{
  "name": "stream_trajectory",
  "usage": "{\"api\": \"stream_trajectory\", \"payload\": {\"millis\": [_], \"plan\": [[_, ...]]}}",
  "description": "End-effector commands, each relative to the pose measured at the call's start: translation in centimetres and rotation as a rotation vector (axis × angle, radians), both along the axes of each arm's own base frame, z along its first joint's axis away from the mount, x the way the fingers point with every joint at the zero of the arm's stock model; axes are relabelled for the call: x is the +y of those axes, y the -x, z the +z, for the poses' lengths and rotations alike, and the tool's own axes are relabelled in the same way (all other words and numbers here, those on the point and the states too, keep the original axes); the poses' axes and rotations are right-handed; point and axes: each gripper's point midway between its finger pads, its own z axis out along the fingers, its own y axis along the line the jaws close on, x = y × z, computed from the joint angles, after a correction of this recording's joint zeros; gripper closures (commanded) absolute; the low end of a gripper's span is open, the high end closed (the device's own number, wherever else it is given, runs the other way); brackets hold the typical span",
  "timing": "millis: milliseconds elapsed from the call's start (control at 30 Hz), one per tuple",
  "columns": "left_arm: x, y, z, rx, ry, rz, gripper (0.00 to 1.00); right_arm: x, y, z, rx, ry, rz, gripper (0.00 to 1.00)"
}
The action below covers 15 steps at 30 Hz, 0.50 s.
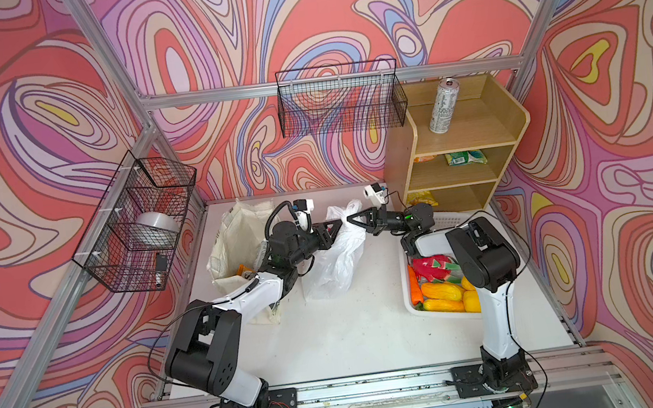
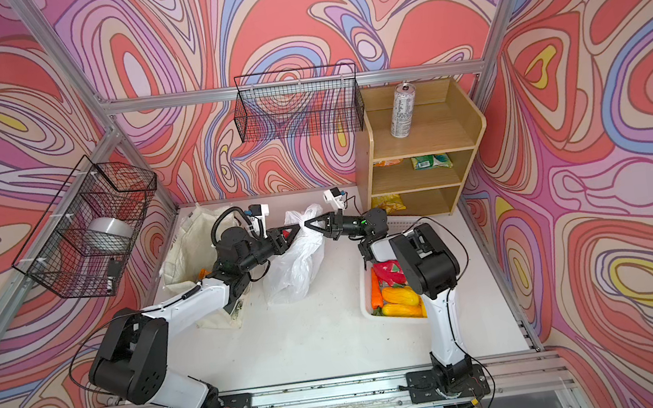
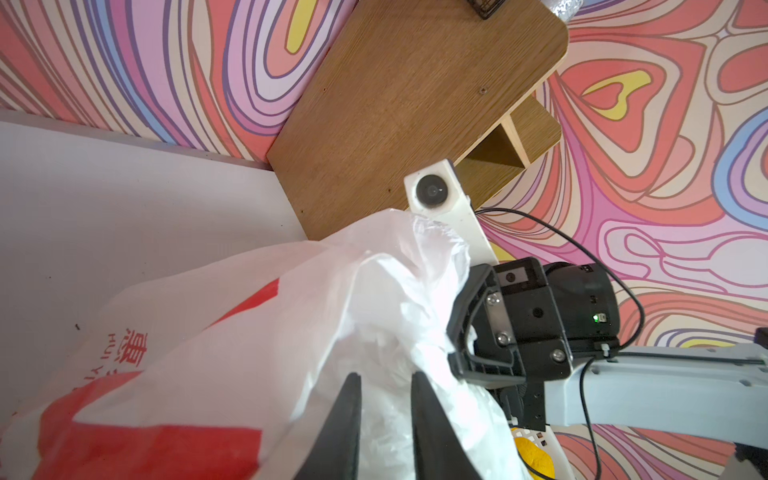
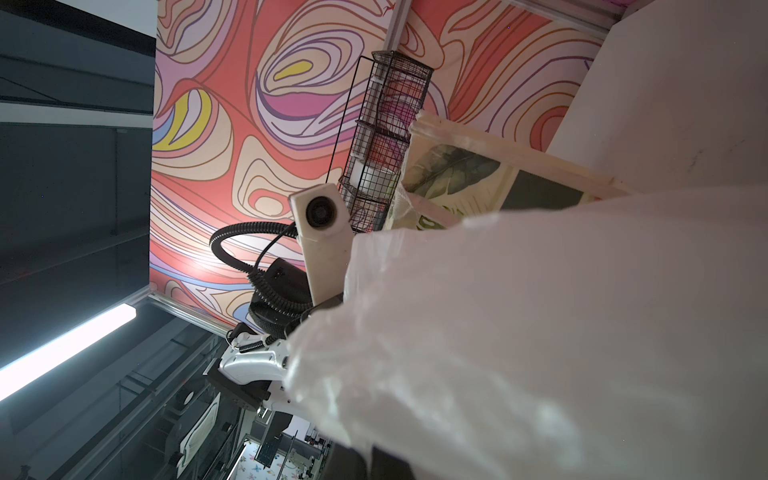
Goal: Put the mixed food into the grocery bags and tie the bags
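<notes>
Thin crinkly white red-printed plastic bag (image 1: 338, 268) upright, long axis vertical; right tool (image 1: 352, 219) pinches its top from right, left tool (image 1: 339, 226) opposite, jaws narrowly apart, grip unclear.

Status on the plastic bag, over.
Right gripper shut on thin white red-printed plastic bag top. Left gripper straddles its plastic, grip unclear. Nothing obstructing.

The crinkly white plastic bag (image 1: 336, 266) stands mid-table, top bunched, between cream tote (image 1: 225, 246) and toy produce (image 1: 441, 292).
</notes>
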Motion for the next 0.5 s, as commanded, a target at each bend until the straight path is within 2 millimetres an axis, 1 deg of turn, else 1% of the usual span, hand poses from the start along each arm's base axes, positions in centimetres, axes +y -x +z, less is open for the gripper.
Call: {"api": "stream_trajectory", "payload": {"millis": [0,233,367,467], "plan": [[-0.4,-1.0,2.1,-0.054,0.052,-0.003,0.72,0.0,0.6,0.7,-0.028,-0.008,-0.001,1.00],[-1.4,-1.1,3.7,-0.094,0.136,-0.065,0.65,0.0,0.5,0.6,-0.030,-0.007,0.000,1.00],[-1.9,-1.1,4.1,-0.096,0.173,-0.097,0.65,0.0,0.5,0.6,-0.029,-0.007,0.001,1.00],[-1.8,-1.0,4.0,-0.095,0.182,-0.097,0.65,0.0,0.6,0.6,-0.028,-0.006,0.001,1.00]]}}
